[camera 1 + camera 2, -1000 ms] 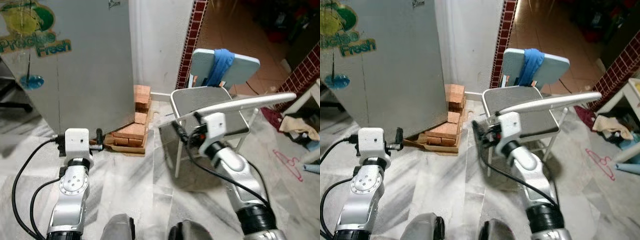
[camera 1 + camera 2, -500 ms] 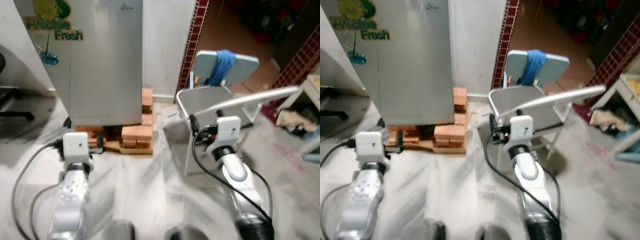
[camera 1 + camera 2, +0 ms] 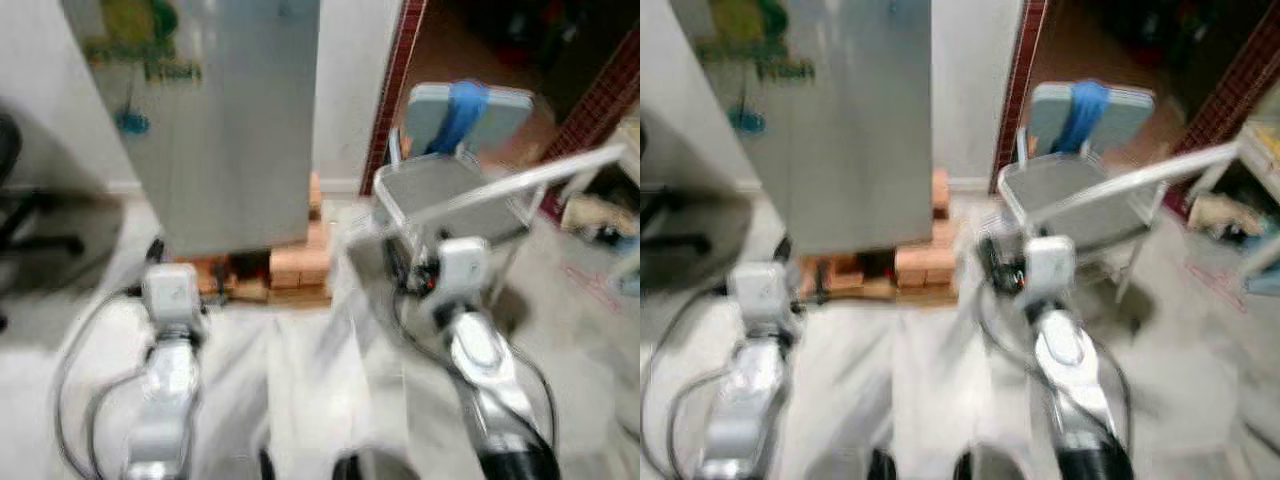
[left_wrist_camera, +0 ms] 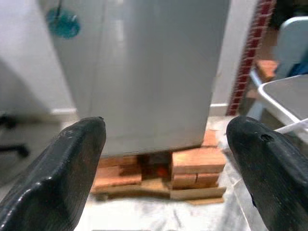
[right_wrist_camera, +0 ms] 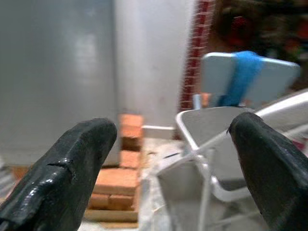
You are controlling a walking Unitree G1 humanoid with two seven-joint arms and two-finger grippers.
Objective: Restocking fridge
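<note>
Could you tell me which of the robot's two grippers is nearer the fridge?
The left gripper, facing the fridge; the right gripper sits beside the chair.

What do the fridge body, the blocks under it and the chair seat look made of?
Fridge: likely painted or brushed metal, with a smooth grey sheen. Blocks: apparently clay bricks, orange-red and matte. Chair seat: grey, with a pale tubular frame, probably metal.

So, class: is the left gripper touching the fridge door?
Apart. In the left wrist view, the left gripper has its fingers spread wide, with floor and bricks visible between them and the fridge beyond.
</note>
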